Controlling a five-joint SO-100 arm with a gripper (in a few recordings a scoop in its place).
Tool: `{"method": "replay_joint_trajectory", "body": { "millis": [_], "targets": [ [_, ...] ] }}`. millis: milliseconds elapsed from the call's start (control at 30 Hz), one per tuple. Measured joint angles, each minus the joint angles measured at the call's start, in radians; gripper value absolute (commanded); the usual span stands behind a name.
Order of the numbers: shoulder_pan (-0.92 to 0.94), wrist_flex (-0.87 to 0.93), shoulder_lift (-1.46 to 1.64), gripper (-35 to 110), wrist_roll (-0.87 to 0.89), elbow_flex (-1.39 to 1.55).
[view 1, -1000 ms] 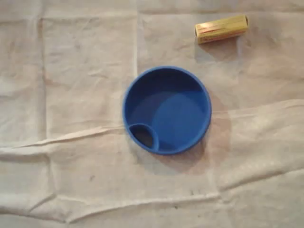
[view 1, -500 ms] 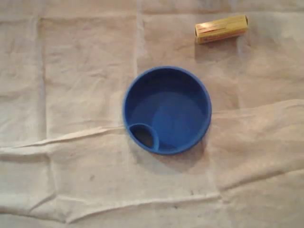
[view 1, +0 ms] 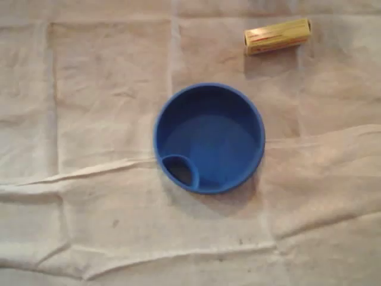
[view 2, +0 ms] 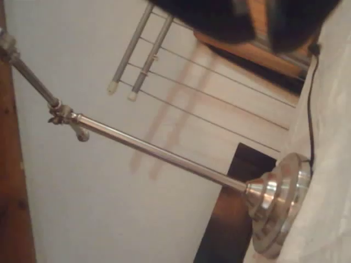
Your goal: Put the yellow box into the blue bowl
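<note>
Yellow box (view 1: 277, 36) — flat on the cloth-covered counter (view 1: 89, 89), well apart from the empty blue bowl (view 1: 209, 138). Gripper (view 2: 253, 15) — blurred; apart or together, cannot tell. Best grasped across the narrow width.

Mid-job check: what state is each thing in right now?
cloth: spread out, creased.
blue bowl: upright, empty.
yellow box: lying flat on the cloth, outside the blue bowl, ungripped.
metal stand: base resting on the cloth.
jaws: blurred in wrist view, open or shut unclear.

A metal lamp stand (view 2: 277, 205) rests on creased white cloth (view 1: 107, 89)
</note>
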Motion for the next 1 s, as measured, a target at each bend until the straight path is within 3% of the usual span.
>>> {"method": "replay_joint_trajectory", "body": {
  "millis": [600, 1000],
  "targets": [
    [0.0, 0.0, -0.008, 0, 0.0, 0.0],
    [-0.002, 0.002, -0.348, 0, 0.0, 0.002]
  ]
}}
